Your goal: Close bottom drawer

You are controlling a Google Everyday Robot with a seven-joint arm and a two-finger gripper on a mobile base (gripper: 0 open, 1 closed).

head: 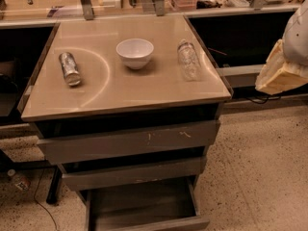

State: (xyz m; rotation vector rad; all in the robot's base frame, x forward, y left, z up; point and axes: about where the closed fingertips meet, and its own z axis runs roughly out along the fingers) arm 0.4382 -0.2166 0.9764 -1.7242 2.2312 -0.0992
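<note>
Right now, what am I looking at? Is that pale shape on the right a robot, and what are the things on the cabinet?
Yes. There is one picture, from a camera looking down at a cabinet; where the camera is mounted is not known. The white shape at the right edge is the robot's arm, and the beige piece under it is its hand. The hand hangs beside the cabinet, over the floor, touching nothing on it. On top lie a can on its side, a white bowl and a clear bottle, also on its side. Below are three grey drawers. The bottom drawer is pulled out, and the robot's job is to push it shut.
</note>
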